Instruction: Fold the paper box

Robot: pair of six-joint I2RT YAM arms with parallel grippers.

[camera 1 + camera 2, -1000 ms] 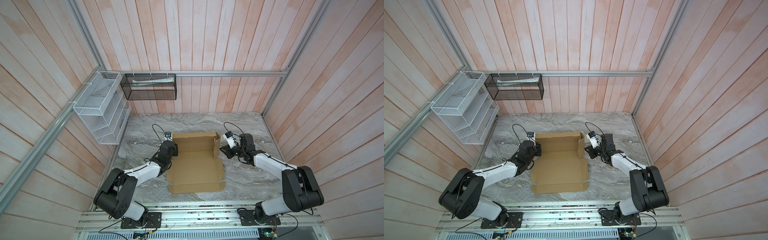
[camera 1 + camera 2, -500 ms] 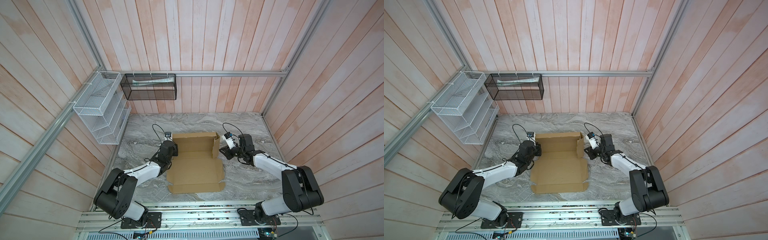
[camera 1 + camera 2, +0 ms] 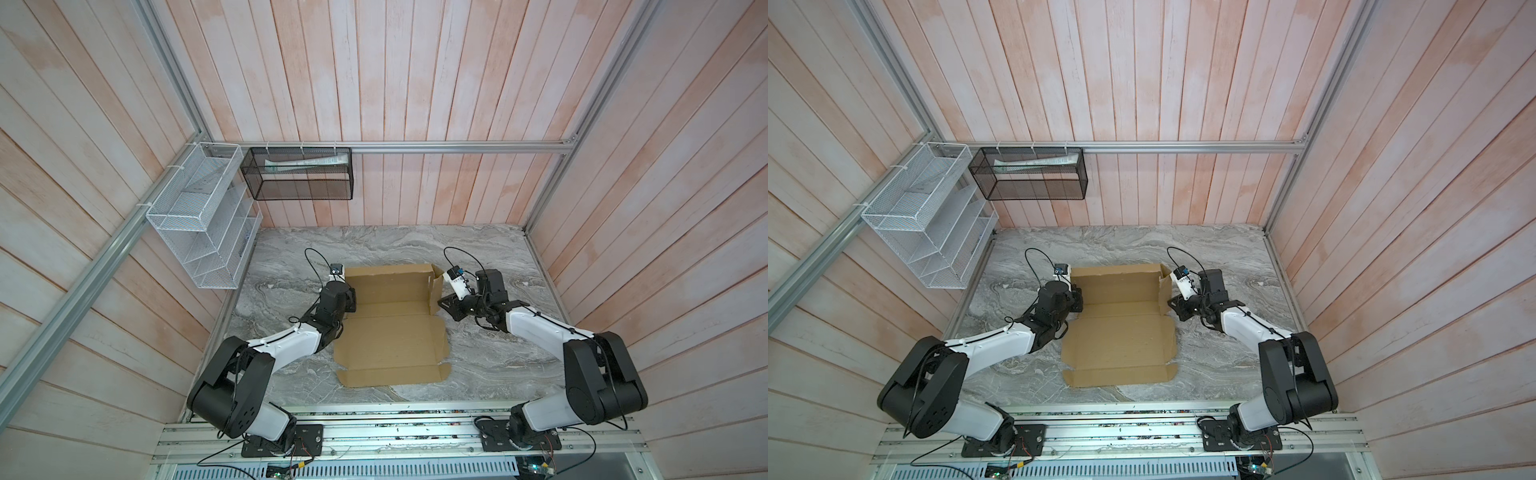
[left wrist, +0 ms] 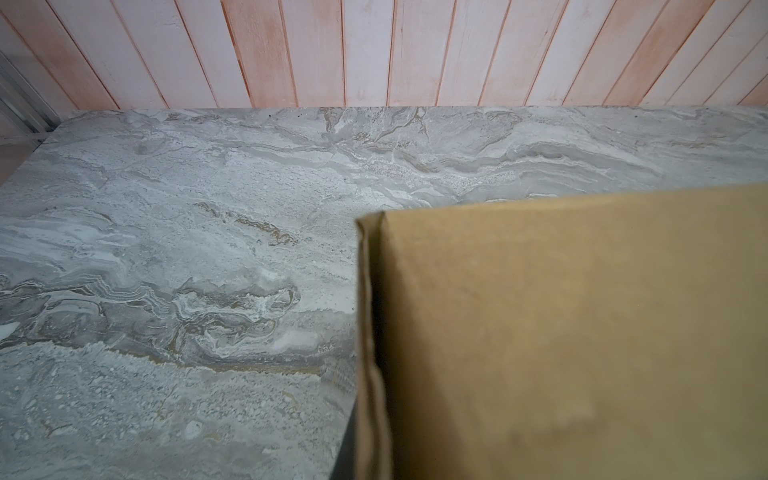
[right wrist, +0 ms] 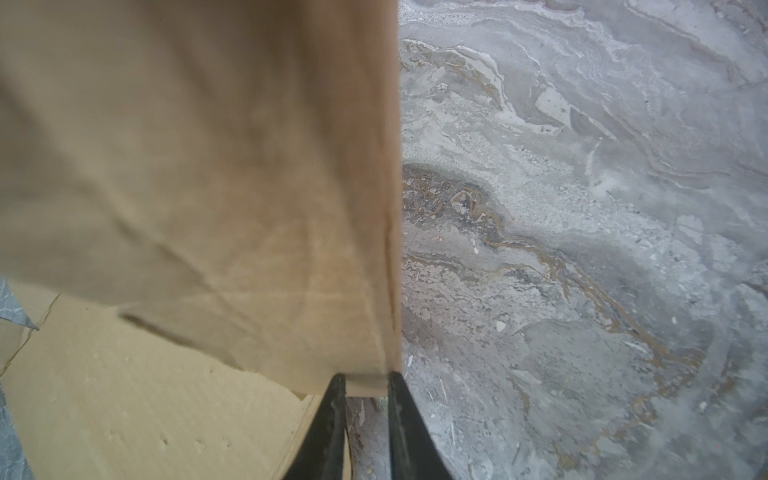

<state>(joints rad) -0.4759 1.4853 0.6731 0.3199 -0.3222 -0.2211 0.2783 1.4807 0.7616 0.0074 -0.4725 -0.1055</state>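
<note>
The paper box is a tan die-cut cardboard sheet lying mostly flat on the marble table. Its right side flap stands upright. My right gripper is part open around that flap's lower end, which sits between the two black fingers. My left gripper is at the sheet's left edge. In the left wrist view a raised cardboard flap fills the near field, with a sliver of dark finger against its edge, so the gripper is shut on it.
A white wire rack and a black mesh basket hang on the plank walls at the back left. Walls close in the table on three sides. An aluminium rail with both arm bases runs along the front.
My right gripper has barely moved. The left arm has not visibly moved.
</note>
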